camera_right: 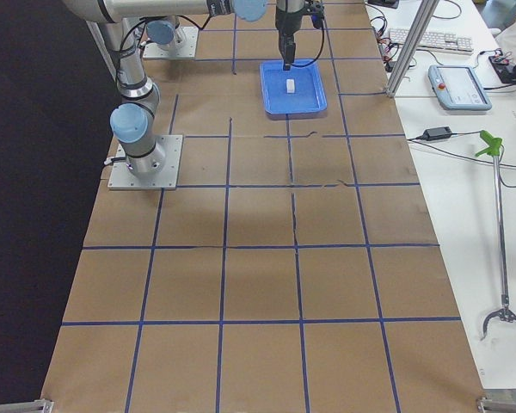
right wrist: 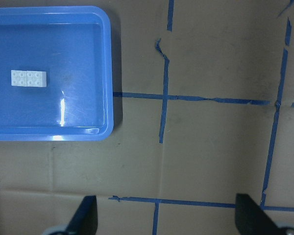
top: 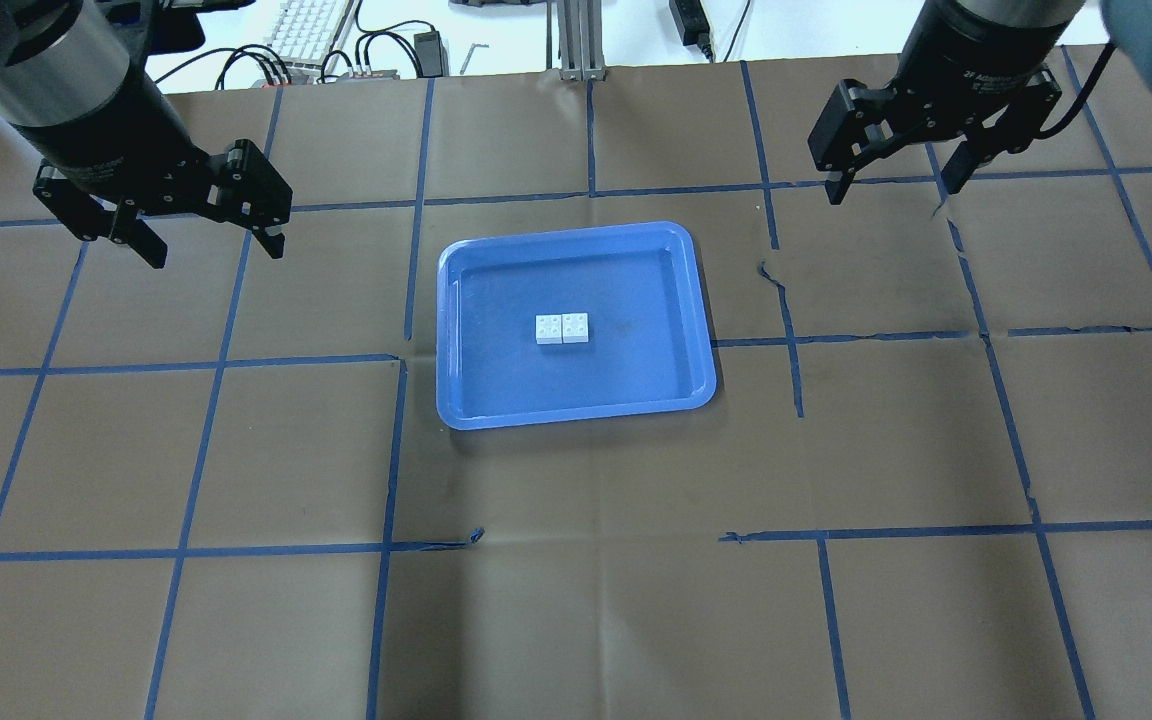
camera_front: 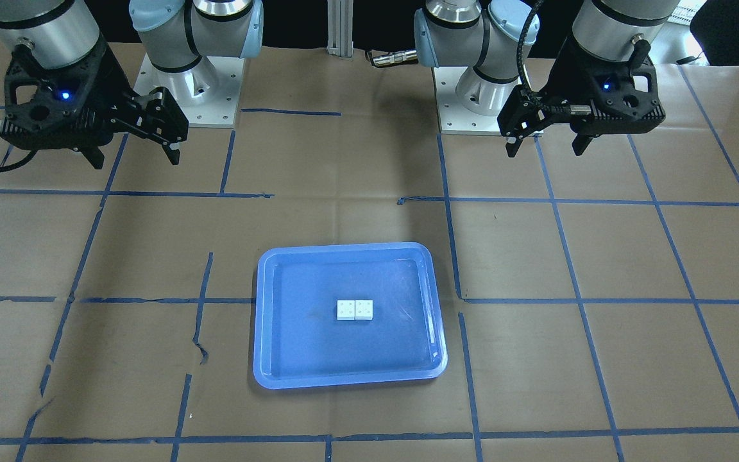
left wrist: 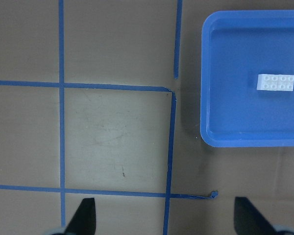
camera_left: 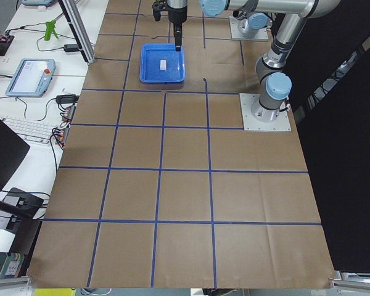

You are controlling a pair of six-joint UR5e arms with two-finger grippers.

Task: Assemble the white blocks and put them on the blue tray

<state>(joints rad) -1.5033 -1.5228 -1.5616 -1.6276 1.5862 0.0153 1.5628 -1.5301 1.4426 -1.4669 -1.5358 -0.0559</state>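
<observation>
Two white blocks [top: 562, 329] lie side by side, touching, studs up, in the middle of the blue tray [top: 451, 330]. They also show in the front view [camera_front: 355, 310] on the tray [camera_front: 263, 321], in the left wrist view [left wrist: 276, 82] and in the right wrist view [right wrist: 28, 78]. My left gripper [top: 214, 250] hangs open and empty above the table, left of the tray; it shows in the front view [camera_front: 545, 151]. My right gripper [top: 893, 190] hangs open and empty, to the far right of the tray; it shows in the front view [camera_front: 136, 162].
The table is covered in brown paper with a grid of blue tape lines [top: 396, 450]. The arm bases [camera_front: 190, 90] stand at the robot's edge of the table. A keyboard and cables [top: 316, 30] lie beyond the far edge.
</observation>
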